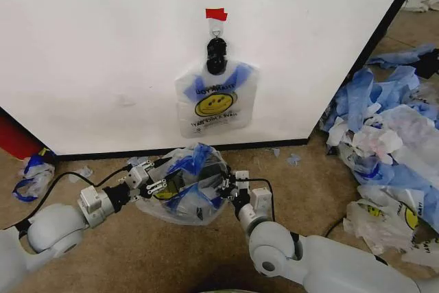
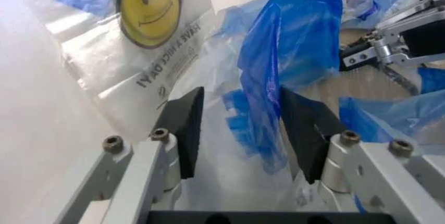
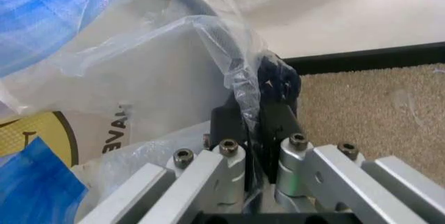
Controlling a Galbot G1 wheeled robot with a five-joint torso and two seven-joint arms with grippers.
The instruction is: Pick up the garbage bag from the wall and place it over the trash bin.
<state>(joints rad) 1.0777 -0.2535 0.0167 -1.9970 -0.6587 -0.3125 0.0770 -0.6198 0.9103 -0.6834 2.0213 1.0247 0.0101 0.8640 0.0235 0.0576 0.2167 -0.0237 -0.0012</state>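
- On the far left of the head view, a red object [image 1: 15, 136] sits at the foot of the wall [image 1: 103, 46], with a crumpled scrap of blue and white plastic [image 1: 32, 175] on the carpet just in front of it.
- The left gripper [image 1: 155, 184] reaches in from the left to the bag's near-left edge. Its wrist view shows the fingers [image 2: 186, 130] spread, a blue handle strip hanging loose between them, so this side looks unheld.
- In the middle, the garbage bag [image 1: 184, 184] is draped over the trash bin [image 1: 214, 168], whose black rim shows through the film. A second smiley bag [image 1: 215, 104] hangs on the wall above, from a black clip [image 1: 217, 56] under red tape [image 1: 216, 14].
- The right gripper [image 1: 229, 187] is at the bag's right edge, fingers [image 3: 230, 125] pressed together, pinching thin film.
- On the far right lies a heap of plastic sheets [image 1: 384, 128].
- Risk: with one side free, a right-hand pull could slide the bag off, tear the film, or tip the light bin.
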